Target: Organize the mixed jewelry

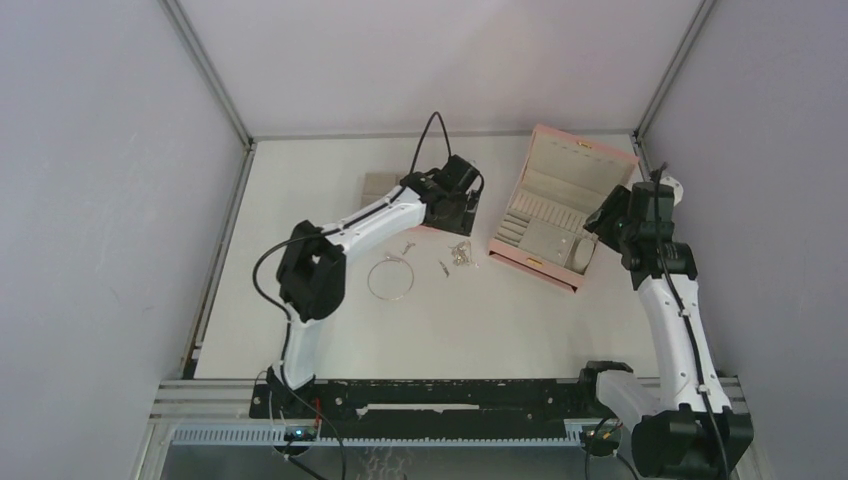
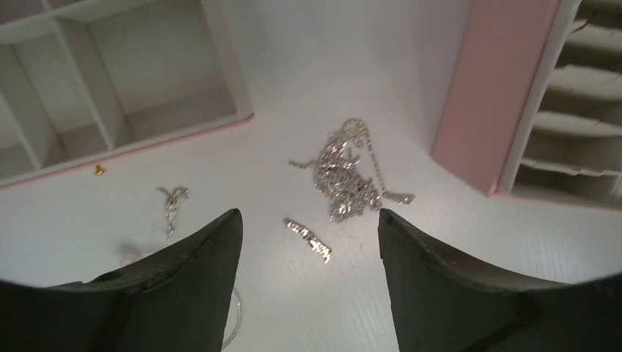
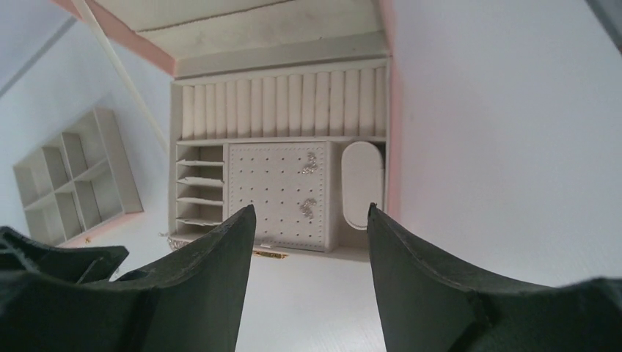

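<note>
— Where do we stand?
— Between picks, we'd say. Our left claw [image 2: 307,215] hangs spread and empty above the table [image 2: 455,293]. A small silver bar [image 2: 308,239] lies just under its tips, with the chain tangle [image 2: 345,176] beyond (the wire hoop [image 1: 369,279] lies apart).
— And the right?
— Our right claw [image 3: 309,210] is spread, holding nothing, and faces the open pink box [image 3: 394,132]. Next we likely lower and pinch that bar.

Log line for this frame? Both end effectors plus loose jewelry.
left end effector: open, empty, facing chain cluster | right end effector: open, empty, facing pink box | wire hoop: loose on table
</note>
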Controlling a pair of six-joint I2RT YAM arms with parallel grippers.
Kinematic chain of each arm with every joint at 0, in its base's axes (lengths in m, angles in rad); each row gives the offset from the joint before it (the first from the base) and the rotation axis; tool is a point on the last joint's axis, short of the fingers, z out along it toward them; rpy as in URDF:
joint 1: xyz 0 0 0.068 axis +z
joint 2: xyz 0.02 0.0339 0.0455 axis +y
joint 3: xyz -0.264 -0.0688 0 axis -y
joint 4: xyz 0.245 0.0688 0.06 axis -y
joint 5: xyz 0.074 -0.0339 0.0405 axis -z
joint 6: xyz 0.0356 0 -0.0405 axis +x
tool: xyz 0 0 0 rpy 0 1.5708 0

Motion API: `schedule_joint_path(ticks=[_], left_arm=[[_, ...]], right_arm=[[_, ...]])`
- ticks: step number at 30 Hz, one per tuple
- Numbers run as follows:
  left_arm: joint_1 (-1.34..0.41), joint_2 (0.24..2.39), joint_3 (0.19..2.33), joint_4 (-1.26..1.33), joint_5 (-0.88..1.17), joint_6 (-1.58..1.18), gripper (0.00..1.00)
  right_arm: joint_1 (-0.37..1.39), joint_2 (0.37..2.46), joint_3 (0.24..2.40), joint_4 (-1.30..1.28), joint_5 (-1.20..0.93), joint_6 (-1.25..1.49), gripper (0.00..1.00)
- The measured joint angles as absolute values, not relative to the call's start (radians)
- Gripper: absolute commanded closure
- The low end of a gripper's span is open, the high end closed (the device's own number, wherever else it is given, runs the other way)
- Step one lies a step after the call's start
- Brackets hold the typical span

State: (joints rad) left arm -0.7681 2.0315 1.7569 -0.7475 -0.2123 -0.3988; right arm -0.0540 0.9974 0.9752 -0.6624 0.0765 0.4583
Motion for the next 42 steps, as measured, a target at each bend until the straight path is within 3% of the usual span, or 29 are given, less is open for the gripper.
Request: schedule_joint_path(ticks=[6,22,27,37,42], left_arm=[[-0.773,2.165,1.908,-0.766,-0.184,-0.429,0.32],[-0.801,2.266,1.873,-0.785,-0.176,-0.500,0.47],[-0.801,2.281,1.859,-0.778,-0.168,-0.509,0.59],[-0.800,2.274,1.851,-0.765,-0.165,-0.510,0.99],[-0.800,2.228,1.847,-0.787,-0.181,-0.487,1.00]], right_arm=[[-0.116,0.955,0.975,-0.699,0.050,0.452,0.34],[-0.164,0.937,0.974,-0.753,-0.003,0.429,0.34],[-0.164,0.934,0.968,-0.754,-0.013,0.428,0.34],[-0.170,0.926,0.967,-0.754,-0.022,0.429,0.34],[-0.171,0.922,0.967,-0.754,-0.027,0.429,0.34]])
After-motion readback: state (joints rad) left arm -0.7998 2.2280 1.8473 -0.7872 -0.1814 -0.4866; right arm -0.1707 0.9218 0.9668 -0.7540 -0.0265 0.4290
